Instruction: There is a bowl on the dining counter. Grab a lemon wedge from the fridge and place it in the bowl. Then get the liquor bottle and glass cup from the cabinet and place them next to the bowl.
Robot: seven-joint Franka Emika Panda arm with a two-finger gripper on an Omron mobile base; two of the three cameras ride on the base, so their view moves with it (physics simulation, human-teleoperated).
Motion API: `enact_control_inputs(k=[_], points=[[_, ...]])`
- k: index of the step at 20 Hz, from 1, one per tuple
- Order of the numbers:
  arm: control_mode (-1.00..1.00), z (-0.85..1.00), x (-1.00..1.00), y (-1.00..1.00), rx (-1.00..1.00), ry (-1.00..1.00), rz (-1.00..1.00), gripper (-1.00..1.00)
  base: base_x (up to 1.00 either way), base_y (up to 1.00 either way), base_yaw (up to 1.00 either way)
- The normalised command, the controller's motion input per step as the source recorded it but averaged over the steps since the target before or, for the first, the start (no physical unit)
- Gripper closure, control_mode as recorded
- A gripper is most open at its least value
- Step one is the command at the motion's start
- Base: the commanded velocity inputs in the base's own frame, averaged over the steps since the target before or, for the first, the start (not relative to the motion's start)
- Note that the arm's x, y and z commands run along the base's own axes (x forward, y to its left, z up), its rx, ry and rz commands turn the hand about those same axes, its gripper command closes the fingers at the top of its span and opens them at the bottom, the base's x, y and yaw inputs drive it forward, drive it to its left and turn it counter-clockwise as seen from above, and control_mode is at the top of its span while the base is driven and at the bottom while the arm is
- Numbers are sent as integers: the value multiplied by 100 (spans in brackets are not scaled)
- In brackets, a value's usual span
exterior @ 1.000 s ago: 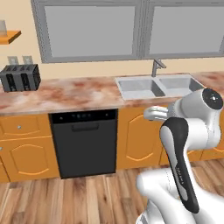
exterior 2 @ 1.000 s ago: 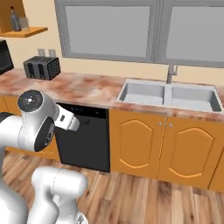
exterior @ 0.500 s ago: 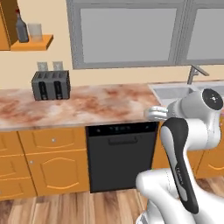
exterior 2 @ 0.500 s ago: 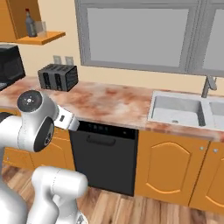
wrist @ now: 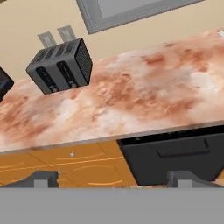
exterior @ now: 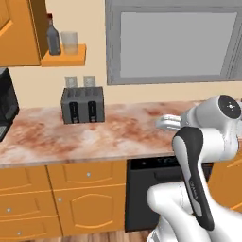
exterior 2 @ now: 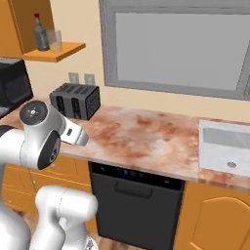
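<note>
A dark liquor bottle [exterior: 53, 38] with a red cap stands on an open orange shelf [exterior: 66, 56] high on the wall at the left, beside the cabinet [exterior: 19, 28]. The clear glass cup [exterior: 69, 42] stands just right of it. Both show again at the upper left of the right base view, bottle [exterior 2: 40, 33] and cup [exterior 2: 54, 39]. My gripper [wrist: 113, 179] is open and empty, held over the counter edge well below and right of the shelf. The bowl, the lemon wedge and the fridge are out of view.
A dark toaster [exterior: 82, 105] sits on the marbled counter [exterior: 118, 132] under the shelf. A black microwave [exterior: 7, 104] is at the far left. A black dishwasher [exterior 2: 136, 200] lies below the counter, a sink [exterior 2: 227, 146] to the right, and a window [exterior 2: 180, 44] behind.
The whole picture has slid right as the base drove left: the sink has left the left base view, and the toaster, shelf, bottle and cup came closer. The gripper stays open.
</note>
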Motion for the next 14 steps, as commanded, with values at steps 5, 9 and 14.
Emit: enact_control_inputs(k=[5,9,14], points=[[100,0,0,0,0,0,0,-100,74,72,5],[100,0,0,0,0,0,0,-100,75,65,5],[100,0,0,0,0,0,0,-100,72,43,4]])
